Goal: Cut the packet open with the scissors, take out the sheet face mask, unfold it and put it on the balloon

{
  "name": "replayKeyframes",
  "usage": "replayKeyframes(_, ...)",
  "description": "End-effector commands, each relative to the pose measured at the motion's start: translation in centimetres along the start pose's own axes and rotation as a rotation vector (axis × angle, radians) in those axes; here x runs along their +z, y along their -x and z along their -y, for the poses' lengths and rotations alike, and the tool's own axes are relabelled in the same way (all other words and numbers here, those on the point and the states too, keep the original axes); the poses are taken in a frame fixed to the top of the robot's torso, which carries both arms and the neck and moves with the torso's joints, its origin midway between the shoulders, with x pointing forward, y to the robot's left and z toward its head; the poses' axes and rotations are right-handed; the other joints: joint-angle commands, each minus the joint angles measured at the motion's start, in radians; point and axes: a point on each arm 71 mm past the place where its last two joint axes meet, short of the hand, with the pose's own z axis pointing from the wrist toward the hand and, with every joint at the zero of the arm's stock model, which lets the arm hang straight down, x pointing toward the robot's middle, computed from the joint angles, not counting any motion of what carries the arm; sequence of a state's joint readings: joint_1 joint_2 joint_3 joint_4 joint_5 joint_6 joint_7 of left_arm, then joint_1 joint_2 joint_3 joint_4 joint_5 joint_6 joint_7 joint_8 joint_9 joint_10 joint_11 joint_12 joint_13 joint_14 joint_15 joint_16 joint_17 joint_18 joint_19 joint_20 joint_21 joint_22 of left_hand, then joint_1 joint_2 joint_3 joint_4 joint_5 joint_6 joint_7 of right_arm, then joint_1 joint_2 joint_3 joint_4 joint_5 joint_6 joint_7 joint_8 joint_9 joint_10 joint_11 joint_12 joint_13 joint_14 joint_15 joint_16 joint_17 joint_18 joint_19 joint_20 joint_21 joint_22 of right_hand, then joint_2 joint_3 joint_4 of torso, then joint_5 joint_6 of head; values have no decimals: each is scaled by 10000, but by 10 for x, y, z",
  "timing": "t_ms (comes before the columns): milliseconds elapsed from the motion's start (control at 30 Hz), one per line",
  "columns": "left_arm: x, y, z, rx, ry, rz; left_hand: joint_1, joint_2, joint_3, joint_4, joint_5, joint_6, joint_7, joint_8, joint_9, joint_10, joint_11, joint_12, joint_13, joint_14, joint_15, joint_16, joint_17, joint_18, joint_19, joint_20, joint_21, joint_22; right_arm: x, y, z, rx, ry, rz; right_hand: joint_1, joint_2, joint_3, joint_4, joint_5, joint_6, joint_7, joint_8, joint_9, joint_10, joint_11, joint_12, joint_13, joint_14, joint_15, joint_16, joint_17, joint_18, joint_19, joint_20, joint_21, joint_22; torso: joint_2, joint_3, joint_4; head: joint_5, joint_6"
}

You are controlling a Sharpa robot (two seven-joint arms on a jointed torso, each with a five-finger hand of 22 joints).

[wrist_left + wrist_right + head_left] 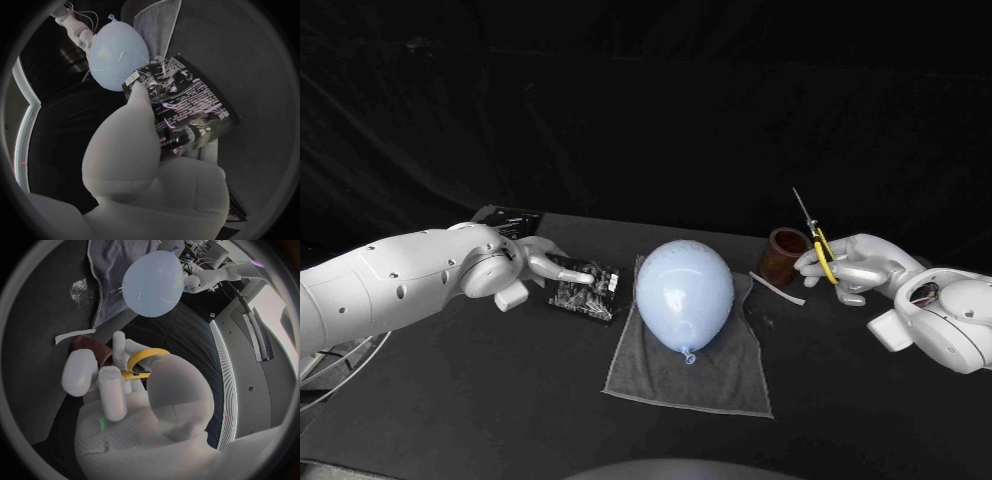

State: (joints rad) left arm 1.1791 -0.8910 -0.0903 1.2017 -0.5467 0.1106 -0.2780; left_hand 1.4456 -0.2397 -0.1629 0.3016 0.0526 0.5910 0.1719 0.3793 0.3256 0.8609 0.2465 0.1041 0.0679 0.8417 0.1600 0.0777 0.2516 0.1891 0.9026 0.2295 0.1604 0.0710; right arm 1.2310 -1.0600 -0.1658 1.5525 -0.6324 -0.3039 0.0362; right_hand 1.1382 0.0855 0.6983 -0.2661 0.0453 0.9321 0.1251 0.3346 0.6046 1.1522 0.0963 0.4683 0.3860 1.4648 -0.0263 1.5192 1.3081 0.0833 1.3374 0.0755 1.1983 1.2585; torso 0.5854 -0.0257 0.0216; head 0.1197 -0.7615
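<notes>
Balloon [684, 293] lies on the grey towel [689, 372]. The packet [583, 288] is just beside the balloon on the left hand [502, 268] side, fingers pinching its edge, prob lifted a bit. Right hand [860, 268], opposite side of the balloon, has its fingers closed thru the scissors [822, 256] handles, blades up.

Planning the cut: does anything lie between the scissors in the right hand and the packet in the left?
Yes. The balloon lies on a grey towel squarely between them, with the left hand holding the packet on one side and the right hand holding the scissors on the other.
</notes>
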Motion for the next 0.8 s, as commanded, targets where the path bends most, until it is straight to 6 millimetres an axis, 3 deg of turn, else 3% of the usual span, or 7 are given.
replayKeyframes(33, -8, 26, -8, 789, 40, 2061, 15, -180, -123, 3, 44, -131, 1226, 93, -10, -126, -11, 47, -2, -870, 573, 12, -195, -1113, -3070, 621, -1034, -148, 0, 0, -1, 54, 166, -31, 83, -40, 95, -56, 32, 70, -20, 70, 11, 897, -578, -49, 4, 709, -62, 31, 746, 161, 37, -18, 22, 3, 5, 4, -4, -7, -11)
replayKeyframes(267, -21, 46, 4, 875, -1070, 2782, 309, -331, -256, 0, 71, -181, 1137, 339, 41, -444, 2, 138, 13, -1467, 674, 66, -163, -1304, -4208, 643, -1164, -252, -1, 1, -1, 84, 153, -3, 83, -40, 95, -56, 32, 70, -20, 70, 11, 897, -578, -49, 4, 709, -62, 31, 746, 161, 37, -18, 22, 3, -6, 7, 0, -55, -13)
replayKeyframes(367, -24, 49, 10, 969, -1540, 2764, 610, -371, -290, -2, 56, -255, 440, 457, 47, -694, 187, 213, 21, -2081, 837, 57, -145, -1310, -5078, 649, -1218, -309, -1, 1, 0, 96, 151, 0, 75, -56, 100, -48, 32, 68, -18, 68, 18, 895, -577, -52, 7, 707, -61, 29, 740, 166, 23, -18, 1, -15, -7, 8, -6, -46, -15)
replayKeyframes(467, -25, 49, 15, 1128, -2020, 2650, 921, -302, -243, -11, 41, -302, -18, 500, 13, -1125, -131, 221, 11, -2724, 921, 97, -140, -1296, -5560, 651, -1229, -323, 0, 0, 0, 106, 154, -7, 75, -56, 100, -48, 32, 68, -18, 68, 18, 895, -577, -52, 7, 707, -61, 29, 740, 166, 23, -18, 1, -15, -2, 10, -9, -48, -5)
replayKeyframes(567, -26, 49, 21, 1262, -2553, 2715, 1241, -245, -168, -11, 28, -198, 63, 540, -32, -1474, -738, 261, 8, -3667, 980, 101, -297, -1316, -6075, 660, -1269, -360, -1, 0, 0, 114, 157, -12, 73, -61, 102, -46, 32, 67, -18, 67, 20, 893, -576, -54, 8, 706, -61, 27, 731, 168, 17, -19, -8, -22, 9, 9, -17, -74, 11)
replayKeyframes(700, -30, 53, 35, 1058, -3903, 3303, 1703, 326, 802, -44, -3, 122, 142, 608, -89, -1497, -943, 478, 50, -3871, 986, 409, -175, -1311, -6196, 665, -1235, -342, -1, 0, 0, 113, 147, -20, 73, -61, 102, -46, 32, 67, -18, 67, 20, 893, -576, -54, 8, 706, -61, 27, 731, 168, 17, -19, -8, -22, 16, 14, -21, -169, 82)
replayKeyframes(800, -33, 53, 49, 741, -4953, 3584, 2128, 873, 1858, -130, -32, 677, 437, 680, -159, -919, -580, 841, 91, -3022, 780, 1073, 202, -1295, -5503, 664, -1033, -224, -1, 0, 1, 29, 106, 2, 73, -61, 102, -46, 32, 67, -18, 67, 20, 893, -576, -54, 8, 706, -61, 27, 731, 168, 17, -19, -8, -22, 8, 12, -4, -422, 199)
